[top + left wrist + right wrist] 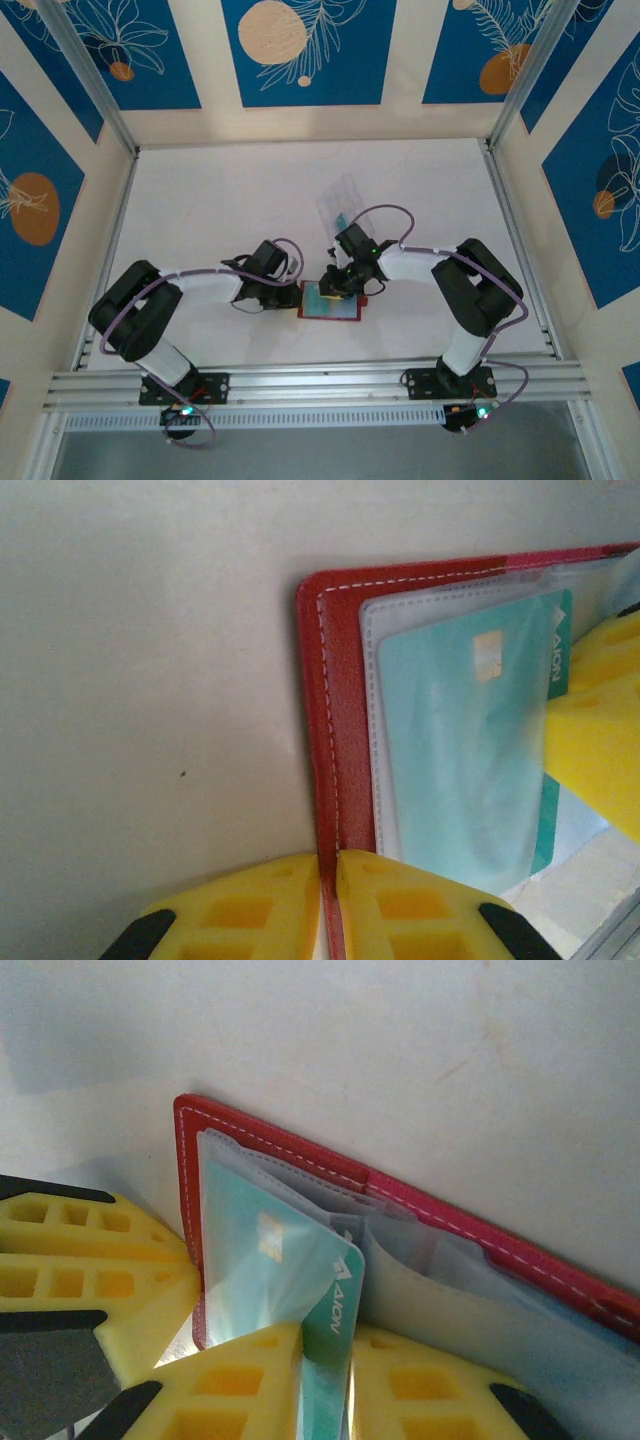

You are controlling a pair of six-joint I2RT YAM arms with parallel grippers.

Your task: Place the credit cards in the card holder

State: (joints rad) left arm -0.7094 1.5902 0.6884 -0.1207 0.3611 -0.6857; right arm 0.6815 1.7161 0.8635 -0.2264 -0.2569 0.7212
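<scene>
The card holder (345, 312) lies open on the white table, red with clear sleeves inside (345, 680) (450, 1220). A teal credit card (460, 760) (270, 1260) sits mostly inside the left clear sleeve, with one end sticking out. My left gripper (292, 297) (330, 890) is shut on the holder's red left edge. My right gripper (335, 285) (327, 1360) straddles the card's protruding end. Its yellow fingers (600, 730) stand a little apart, wider than the card is thick, and the card's face shows between them.
A clear plastic case (340, 200) lies on the table just beyond the right gripper. Aluminium rails border the table (200, 200) on the left, right and near sides. The left gripper's yellow fingers (90, 1260) press close beside the holder's corner.
</scene>
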